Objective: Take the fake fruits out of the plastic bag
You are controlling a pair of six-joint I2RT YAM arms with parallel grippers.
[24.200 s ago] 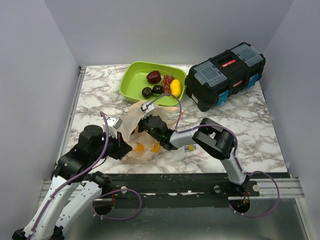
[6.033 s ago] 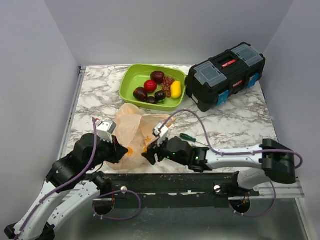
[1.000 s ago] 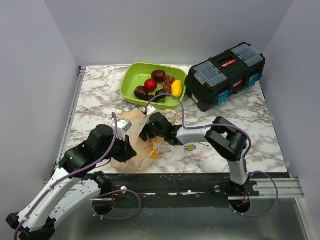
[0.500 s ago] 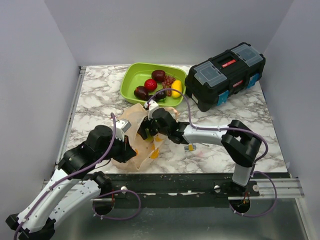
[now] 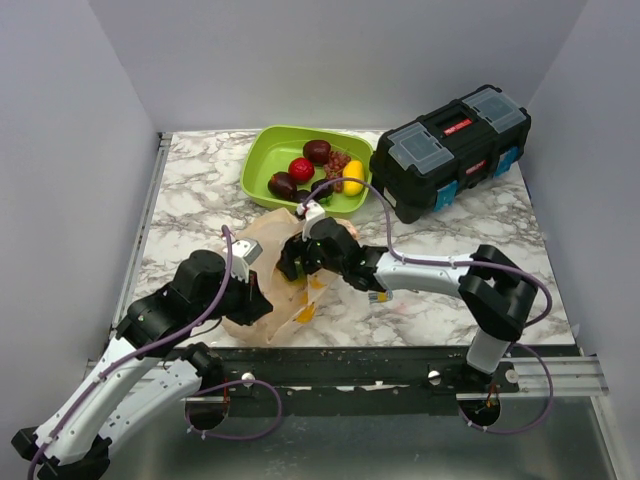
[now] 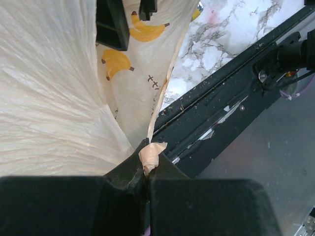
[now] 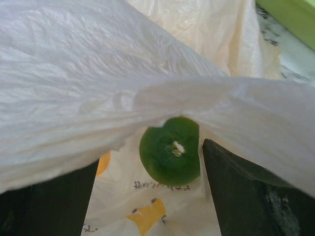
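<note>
My right gripper (image 7: 150,157) has just pushed deeper into the plastic bag (image 5: 262,250) and spread its jaws either side of a green fake fruit (image 7: 170,150) lying inside, while my left gripper (image 6: 146,172) stays clamped on the bag's edge, so a grab looks next.

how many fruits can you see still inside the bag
1: a green fruit lying inside the bag, seen between the open fingers of the right gripper. The bag's folds hide much of the inside, so more may be there.
</note>
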